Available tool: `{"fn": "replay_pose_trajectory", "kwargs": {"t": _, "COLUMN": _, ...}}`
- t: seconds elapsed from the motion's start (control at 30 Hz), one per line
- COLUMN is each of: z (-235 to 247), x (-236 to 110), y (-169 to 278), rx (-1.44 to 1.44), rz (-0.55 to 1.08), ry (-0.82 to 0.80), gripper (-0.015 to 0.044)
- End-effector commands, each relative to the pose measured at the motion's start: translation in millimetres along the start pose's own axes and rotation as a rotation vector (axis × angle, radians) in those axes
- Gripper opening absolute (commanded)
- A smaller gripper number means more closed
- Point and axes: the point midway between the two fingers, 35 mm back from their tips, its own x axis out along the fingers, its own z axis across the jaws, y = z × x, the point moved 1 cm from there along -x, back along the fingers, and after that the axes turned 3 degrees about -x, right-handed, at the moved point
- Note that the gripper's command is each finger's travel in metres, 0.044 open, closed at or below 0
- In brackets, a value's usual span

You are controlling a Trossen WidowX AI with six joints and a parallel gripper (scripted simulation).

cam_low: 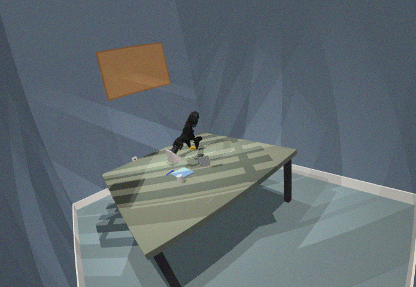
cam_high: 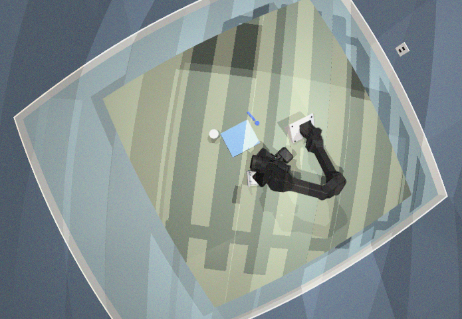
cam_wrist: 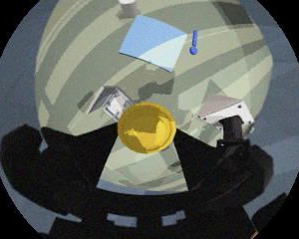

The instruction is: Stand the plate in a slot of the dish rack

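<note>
The plate (cam_wrist: 146,127) (cam_low: 192,147) is a small yellow disc. My gripper (cam_wrist: 146,127) (cam_high: 258,166) (cam_low: 195,142) is shut on the plate and holds it above the table. From above the gripper hides the plate. The dish rack (cam_high: 251,179) (cam_low: 204,160) (cam_wrist: 110,103) is a small white frame with rails. It stands on the table just below and to the left of the gripper, partly under the arm in the overhead view.
A light blue mat (cam_high: 238,138) (cam_low: 182,172) (cam_wrist: 152,42) lies beyond the rack, with a white cup (cam_high: 213,133) (cam_low: 179,178) (cam_wrist: 129,4) and a blue spoon (cam_high: 252,117) (cam_low: 169,172) (cam_wrist: 195,42) beside it. The arm's white base plate (cam_high: 295,129) (cam_wrist: 219,108) is at the right.
</note>
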Motion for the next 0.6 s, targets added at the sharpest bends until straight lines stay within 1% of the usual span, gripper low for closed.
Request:
{"fn": "replay_pose_trajectory", "kwargs": {"t": 0.0, "z": -2.9, "x": 0.6, "y": 17.2, "rx": 0.138, "rz": 0.003, "ry": -0.007, "gripper": 0.0000}}
{"fn": "replay_pose_trajectory", "kwargs": {"t": 0.47, "z": -19.8, "x": 8.4, "y": 69.6, "rx": 0.623, "rz": 0.020, "ry": -0.003, "gripper": 0.0000}}
{"fn": "replay_pose_trajectory", "kwargs": {"t": 0.57, "z": -22.2, "x": 9.4, "y": 74.7, "rx": 0.674, "rz": 0.022, "ry": -0.002, "gripper": 0.0000}}
